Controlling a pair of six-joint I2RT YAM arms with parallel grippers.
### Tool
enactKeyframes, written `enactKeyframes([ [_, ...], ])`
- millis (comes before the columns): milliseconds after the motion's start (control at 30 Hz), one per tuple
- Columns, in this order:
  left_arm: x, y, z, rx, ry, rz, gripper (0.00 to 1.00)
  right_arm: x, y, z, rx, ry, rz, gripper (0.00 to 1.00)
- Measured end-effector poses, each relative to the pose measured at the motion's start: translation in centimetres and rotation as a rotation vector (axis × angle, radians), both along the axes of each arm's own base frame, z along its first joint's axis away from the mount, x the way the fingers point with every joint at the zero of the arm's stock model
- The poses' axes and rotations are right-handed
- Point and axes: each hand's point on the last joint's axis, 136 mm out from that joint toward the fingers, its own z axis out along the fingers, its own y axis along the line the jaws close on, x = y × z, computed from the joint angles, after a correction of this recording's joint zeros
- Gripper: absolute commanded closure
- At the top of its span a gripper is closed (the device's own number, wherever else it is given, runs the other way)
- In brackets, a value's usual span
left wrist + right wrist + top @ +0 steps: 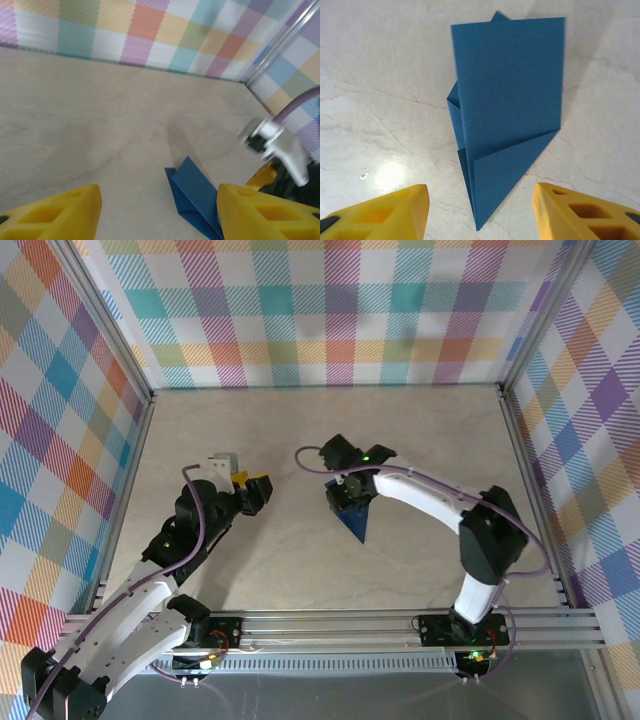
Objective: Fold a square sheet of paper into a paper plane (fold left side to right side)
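Starting at the right pincer (480, 192): parted wide, gripping nothing, poised low over the table (375, 100). Between and just past its two yellow fingers (395, 212), flat on the pale marbled surface, the dark-blue paper (507, 90), folded to a pointed shape. Narrow tip toward the pincer, touching neither finger. Broad square-cut end farther off. Layered flaps along one long side, and a diagonal fold across the pointed end.

From above, the same right pincer (345, 495) over the far end of the paper (357, 523), tip aimed at the near edge of the table (300, 570). Lying somewhat right of the table's middle, well away from all four edges.

Over to the left pincer (255, 490): likewise open, holding nothing, left of the table's middle and apart from the paper. Through its own camera, yellow fingers (60, 215) spread wide. Beyond them, the paper (195, 195) on the table, with the other arm blurred beside it.

Around the far and side edges, checked walls (330, 310) in many colours.
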Motion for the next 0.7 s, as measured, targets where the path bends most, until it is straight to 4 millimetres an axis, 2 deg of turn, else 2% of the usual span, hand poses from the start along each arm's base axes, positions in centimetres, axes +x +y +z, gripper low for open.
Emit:
enactKeyframes([
  [67, 0.3, -0.9, -1.3, 0.009, 0.049, -0.032, 0.42, 0.2, -1.2, 0.8, 0.070, -0.005, -0.044, 0.37],
  [233, 1.7, -3.7, -4.5, 0.023, 0.197, -0.120, 0.44, 0.3, -3.7, 1.2, 0.221, -0.019, -0.129, 0.27],
  [433, 3.0, -7.7, -8.8, -0.024, 0.373, -0.236, 0.44, -0.2, -5.0, 2.1, 0.410, -0.063, -0.194, 0.22],
  [500, 3.3, -9.1, -10.0, -0.037, 0.419, -0.266, 0.44, 0.0, -5.5, 2.4, 0.475, -0.078, -0.221, 0.18],
  [633, 3.5, -12.2, -12.0, -0.080, 0.498, -0.326, 0.46, 0.4, -6.9, 2.5, 0.577, -0.107, -0.288, 0.01],
  [700, 3.9, -13.3, -13.0, -0.106, 0.535, -0.336, 0.47, 0.6, -7.7, 2.5, 0.613, -0.119, -0.326, 0.01],
])
